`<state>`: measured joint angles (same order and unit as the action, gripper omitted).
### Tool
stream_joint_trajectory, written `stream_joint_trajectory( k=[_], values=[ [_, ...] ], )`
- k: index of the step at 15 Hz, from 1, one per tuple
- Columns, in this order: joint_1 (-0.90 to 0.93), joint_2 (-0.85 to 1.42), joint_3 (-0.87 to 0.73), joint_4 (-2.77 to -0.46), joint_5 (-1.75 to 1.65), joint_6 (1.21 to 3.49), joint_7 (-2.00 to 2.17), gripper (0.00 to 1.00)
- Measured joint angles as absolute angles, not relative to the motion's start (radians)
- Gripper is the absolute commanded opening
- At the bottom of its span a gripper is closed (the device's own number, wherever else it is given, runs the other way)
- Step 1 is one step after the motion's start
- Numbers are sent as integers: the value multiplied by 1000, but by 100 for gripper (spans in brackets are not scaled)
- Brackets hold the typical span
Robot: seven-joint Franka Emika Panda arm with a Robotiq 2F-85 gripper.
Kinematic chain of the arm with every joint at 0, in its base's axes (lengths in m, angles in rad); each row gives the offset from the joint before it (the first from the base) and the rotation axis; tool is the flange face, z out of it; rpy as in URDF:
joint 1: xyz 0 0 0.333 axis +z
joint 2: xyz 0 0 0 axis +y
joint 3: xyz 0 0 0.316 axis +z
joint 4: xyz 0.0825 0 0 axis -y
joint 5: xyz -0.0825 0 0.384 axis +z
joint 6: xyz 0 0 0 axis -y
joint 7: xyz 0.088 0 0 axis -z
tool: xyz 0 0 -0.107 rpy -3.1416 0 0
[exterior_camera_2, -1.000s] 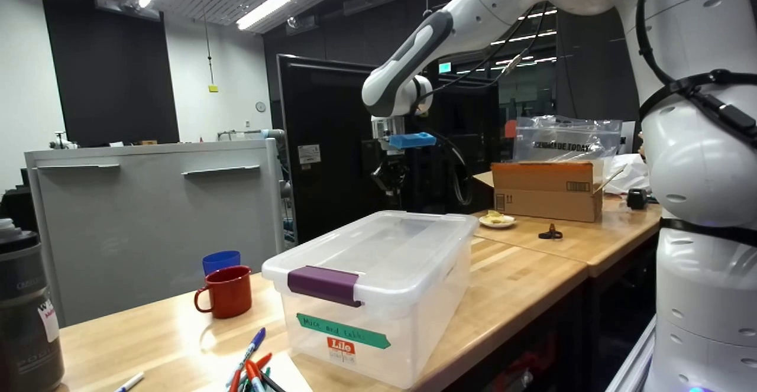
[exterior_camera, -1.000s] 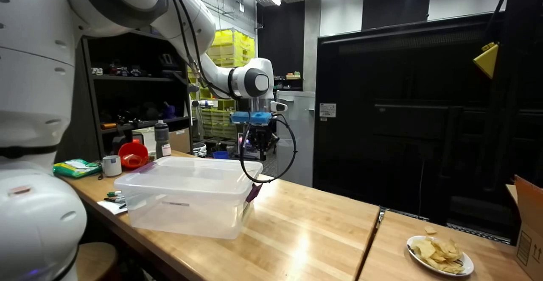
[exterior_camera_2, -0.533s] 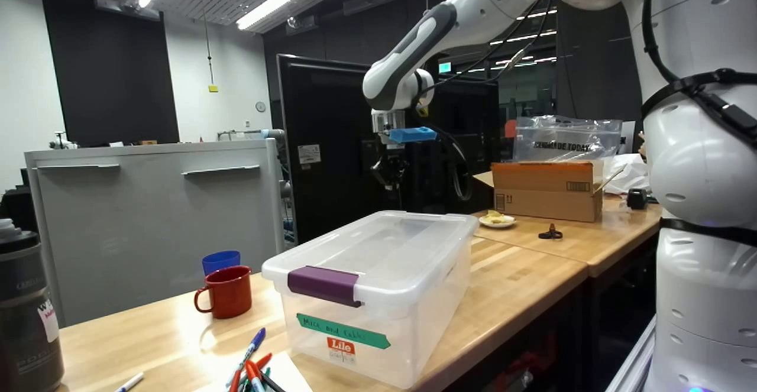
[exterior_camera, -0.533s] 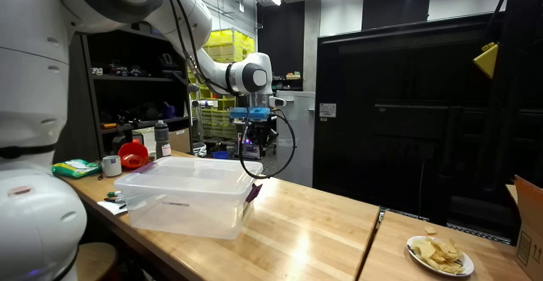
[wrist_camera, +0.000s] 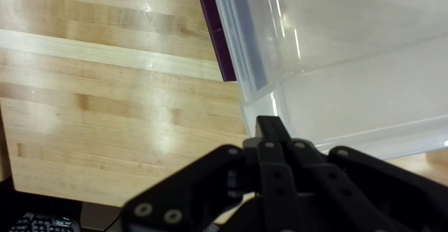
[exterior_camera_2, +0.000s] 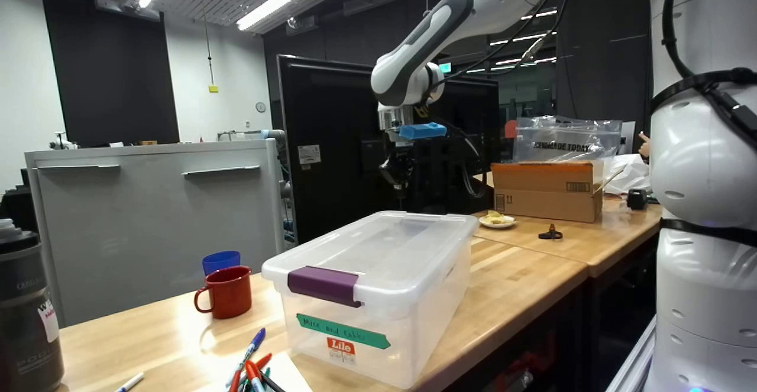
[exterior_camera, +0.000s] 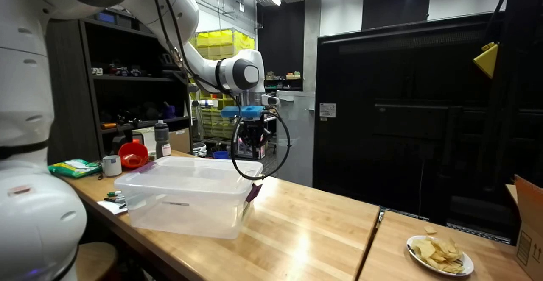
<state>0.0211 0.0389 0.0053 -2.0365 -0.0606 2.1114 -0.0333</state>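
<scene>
My gripper (wrist_camera: pixel 273 120) is shut, its black fingertips together with nothing visible between them. It points down above the tabletop in both exterior views (exterior_camera: pixel 256 150) (exterior_camera_2: pixel 400 192). Nearest to it is a clear plastic box with a clear lid (exterior_camera: pixel 191 175), also seen in an exterior view (exterior_camera_2: pixel 384 250). The box has a purple latch (exterior_camera_2: pixel 324 284) and a green label (exterior_camera_2: pixel 343 331). In the wrist view the fingertips overlap a corner of the box lid (wrist_camera: pixel 350 85), with a purple latch (wrist_camera: pixel 218 43) beyond. The gripper appears above the lid and apart from it.
The wooden table (exterior_camera: pixel 305 230) holds a red mug (exterior_camera_2: pixel 230 291), blue cup (exterior_camera_2: pixel 222 260), pens (exterior_camera_2: pixel 254 374) and a bottle (exterior_camera_2: pixel 29 315). Chips (exterior_camera: pixel 437 254) lie on a white plate (exterior_camera: pixel 469 265) near a cardboard box (exterior_camera_2: pixel 547 194). A large black screen (exterior_camera: pixel 407 145) stands behind.
My arm has drawn back a little toward its base and risen slightly, so the gripper sits a bit higher. The box and the other objects have not moved.
</scene>
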Motion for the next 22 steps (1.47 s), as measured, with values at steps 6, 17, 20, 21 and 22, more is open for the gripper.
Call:
stream_joint_trajectory(
  k=[6,17,20,21,22],
  values=[
    [41,18,28,-2110,-100,2112,-38,0],
    [74,16,66,-2126,-112,2110,-42,0],
    [71,24,62,-2123,-126,2105,-31,0],
    [69,27,61,-2122,-129,2103,-30,0],
    [67,31,61,-2120,-129,2102,-30,0]
  ],
)
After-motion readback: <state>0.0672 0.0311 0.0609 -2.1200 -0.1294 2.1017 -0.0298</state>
